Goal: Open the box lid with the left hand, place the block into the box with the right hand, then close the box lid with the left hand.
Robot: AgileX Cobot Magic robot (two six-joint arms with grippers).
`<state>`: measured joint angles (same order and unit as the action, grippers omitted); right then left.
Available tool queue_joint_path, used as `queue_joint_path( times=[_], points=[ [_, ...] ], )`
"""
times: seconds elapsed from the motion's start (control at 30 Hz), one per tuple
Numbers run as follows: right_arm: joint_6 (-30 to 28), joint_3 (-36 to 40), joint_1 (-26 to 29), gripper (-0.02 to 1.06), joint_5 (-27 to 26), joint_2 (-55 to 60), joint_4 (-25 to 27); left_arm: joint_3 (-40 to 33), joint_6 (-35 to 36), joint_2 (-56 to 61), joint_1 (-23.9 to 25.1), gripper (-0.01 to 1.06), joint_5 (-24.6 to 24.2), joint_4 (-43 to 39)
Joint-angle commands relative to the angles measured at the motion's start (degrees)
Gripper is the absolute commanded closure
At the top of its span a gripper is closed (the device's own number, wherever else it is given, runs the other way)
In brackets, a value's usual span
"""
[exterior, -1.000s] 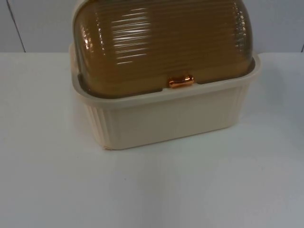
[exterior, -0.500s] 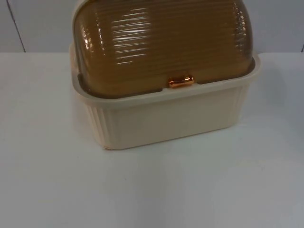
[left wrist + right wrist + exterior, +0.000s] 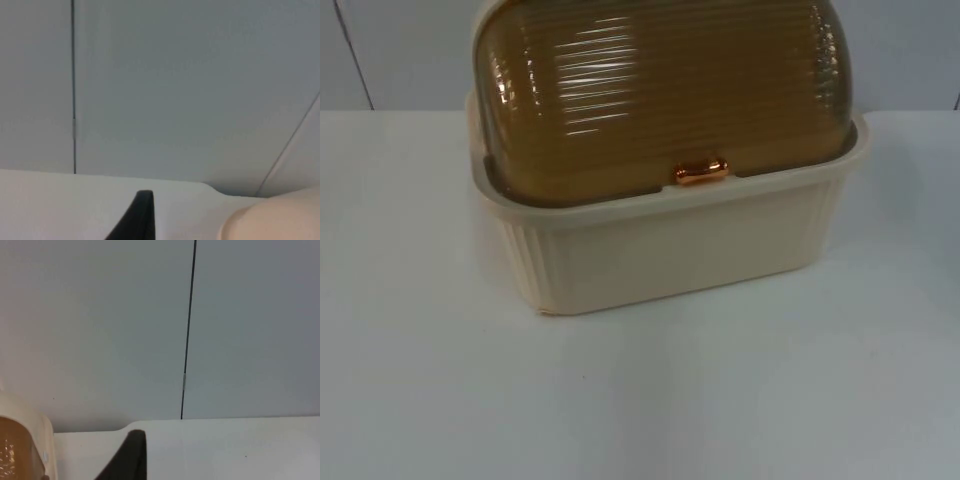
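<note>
A cream box is sitting on my white bench, near the grey wall at the back. Its brown see-through lid is lying shut over the top. A small shiny gold handle is sitting at the front edge of the lid.

My left pincer is waiting high over the bench, looking at the wall. A rounded cream bit of the box is showing beside it. My right pincer is waiting on the other side, with the box corner and brown lid close by. I am seeing just one black fingertip of each pincer, so I cannot tell if they are clenched or released.
</note>
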<state>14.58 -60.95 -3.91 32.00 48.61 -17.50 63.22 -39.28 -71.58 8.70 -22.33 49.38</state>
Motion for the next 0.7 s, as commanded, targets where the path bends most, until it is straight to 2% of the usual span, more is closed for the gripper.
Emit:
queue_joint_path(
  times=[0.0,0.07,0.13,0.2,0.27,0.37,0.43,0.53,0.63,0.67],
  points=[
    [1.8,0.0,-0.1,-0.01,-0.6,-0.8,-0.1,-0.2,1.6,1.2,0.7,0.01,-3.1,-3.6],
    [2.8,0.0,-0.1,-0.01,0.5,-0.8,-0.2,-0.5,3.8,1.5,0.7,0.01,-3.5,-5.6],
    [2.5,0.4,-0.1,-0.01,5.0,-0.6,-0.8,-2.4,11.1,3.2,0.7,0.01,-2.7,-11.1],
    [2.9,1.1,-0.1,-0.01,6.6,-0.4,-0.8,-3.7,12.2,4.4,0.7,0.01,-2.1,-13.7],
    [4.8,5.1,-0.1,-0.01,8.6,-0.9,-0.4,-6.9,13.2,8.0,0.7,0.01,-1.7,-16.7],
    [6.5,8.0,-0.1,-0.01,8.4,-2.8,-0.4,-9.5,14.2,13.4,0.5,0.01,-2.1,-20.6],
    [7.0,10.0,-0.1,-0.01,8.3,-5.1,-0.5,-9.6,14.2,16.7,-0.8,0.01,-5.7,-21.9],
    [7.0,10.7,-0.1,-0.01,8.3,-8.3,-2.0,-9.6,14.3,20.4,-2.3,0.01,-7.1,-21.9],
    [7.0,10.7,-0.1,-0.01,6.9,-13.8,-7.9,-9.6,15.6,28.4,-3.0,0.01,-6.5,-21.9],
    [7.0,10.7,-0.1,-0.01,6.8,-15.9,-9.2,-9.6,18.8,31.5,-2.6,0.01,-5.8,-23.1]
  ],
)
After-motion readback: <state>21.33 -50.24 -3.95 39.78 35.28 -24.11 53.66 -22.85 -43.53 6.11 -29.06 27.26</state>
